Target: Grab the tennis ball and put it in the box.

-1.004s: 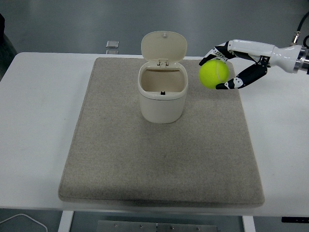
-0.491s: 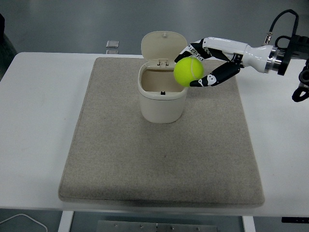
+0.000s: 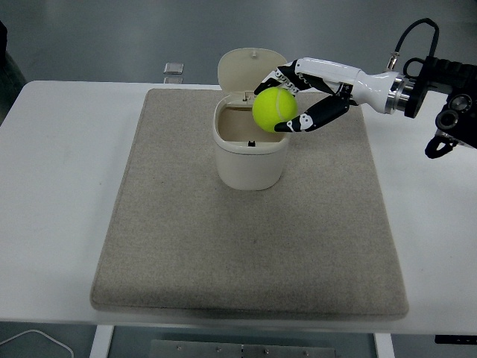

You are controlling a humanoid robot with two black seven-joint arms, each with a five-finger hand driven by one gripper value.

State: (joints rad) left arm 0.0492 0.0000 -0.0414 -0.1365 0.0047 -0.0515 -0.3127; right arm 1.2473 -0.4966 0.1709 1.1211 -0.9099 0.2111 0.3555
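Observation:
A yellow-green tennis ball (image 3: 274, 110) hangs just above the open mouth of a cream box (image 3: 250, 158), over its right part. My right hand (image 3: 292, 101) reaches in from the right edge and is shut on the ball, with fingers over its top and the thumb under its right side. The box's hinged lid (image 3: 252, 71) stands upright behind the opening. The box stands on a beige mat (image 3: 246, 246), near its far middle. The inside of the box shows nothing but a small dark mark on the near wall. My left arm does not show.
The mat covers most of the white table (image 3: 52, 186). A small grey object (image 3: 173, 68) is beyond the table's far edge. A black cable (image 3: 408, 33) loops above my right forearm.
My right hand has carried the ball leftward, from right of the box to over its opening. The box and lid have not moved.

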